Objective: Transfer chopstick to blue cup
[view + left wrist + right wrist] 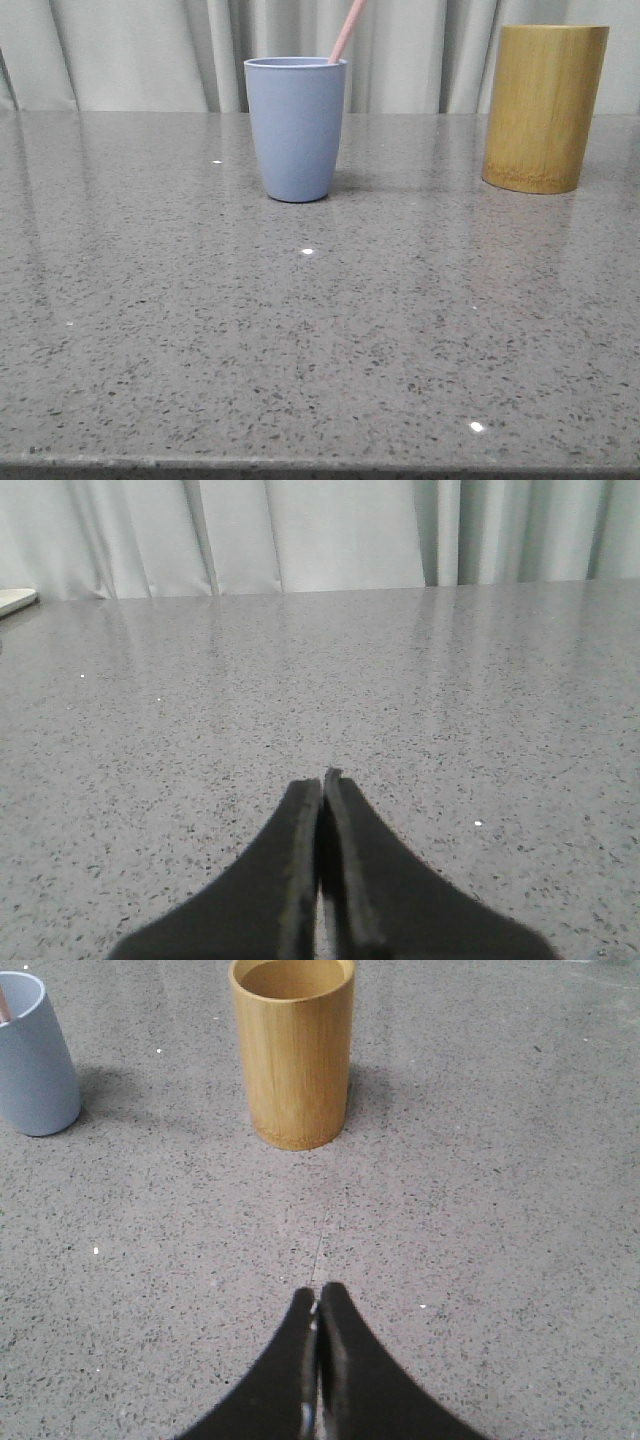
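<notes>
The blue cup (296,128) stands upright on the grey stone table, left of centre at the back. A pale pink chopstick (347,30) stands in it, leaning right and running out of the top of the front view. The cup also shows at the edge of the right wrist view (32,1055), with a sliver of the chopstick (4,1005) at its rim. My left gripper (323,780) is shut and empty over bare table. My right gripper (319,1294) is shut and empty, a short way in front of the bamboo cylinder. Neither gripper shows in the front view.
A taller yellow-brown bamboo cylinder (544,107) stands upright at the back right; in the right wrist view (292,1052) no chopstick shows above its rim. Grey curtains hang behind the table. The table's front edge (320,465) runs along the bottom of the front view.
</notes>
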`<state>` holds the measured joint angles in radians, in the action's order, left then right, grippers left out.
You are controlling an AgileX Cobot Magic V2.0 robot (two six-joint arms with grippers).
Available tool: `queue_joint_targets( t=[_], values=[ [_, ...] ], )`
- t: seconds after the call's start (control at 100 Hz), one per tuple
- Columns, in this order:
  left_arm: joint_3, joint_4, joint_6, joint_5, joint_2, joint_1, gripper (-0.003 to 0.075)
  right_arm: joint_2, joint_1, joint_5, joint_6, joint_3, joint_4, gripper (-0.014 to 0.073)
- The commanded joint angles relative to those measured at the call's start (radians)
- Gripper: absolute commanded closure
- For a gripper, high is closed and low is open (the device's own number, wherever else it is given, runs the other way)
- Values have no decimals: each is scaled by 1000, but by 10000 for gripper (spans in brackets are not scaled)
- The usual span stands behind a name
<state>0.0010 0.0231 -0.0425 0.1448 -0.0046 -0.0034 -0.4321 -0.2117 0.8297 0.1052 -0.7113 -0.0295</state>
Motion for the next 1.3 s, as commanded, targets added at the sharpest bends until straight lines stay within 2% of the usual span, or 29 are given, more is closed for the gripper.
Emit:
queue_joint_targets(
  t=[0.0,0.91,1.07,1.29],
  values=[
    [10,16,0,-95,-34,1,739,-6,6,-73,1,-23,-12,662],
    [10,21,0,-95,-34,1,739,10,6,-76,-1,-17,-20,662],
    [10,21,0,-95,-34,1,739,95,6,-170,-1,53,-64,662],
    [10,21,0,-95,-34,1,739,251,6,-380,-1,281,-70,662]
  ],
)
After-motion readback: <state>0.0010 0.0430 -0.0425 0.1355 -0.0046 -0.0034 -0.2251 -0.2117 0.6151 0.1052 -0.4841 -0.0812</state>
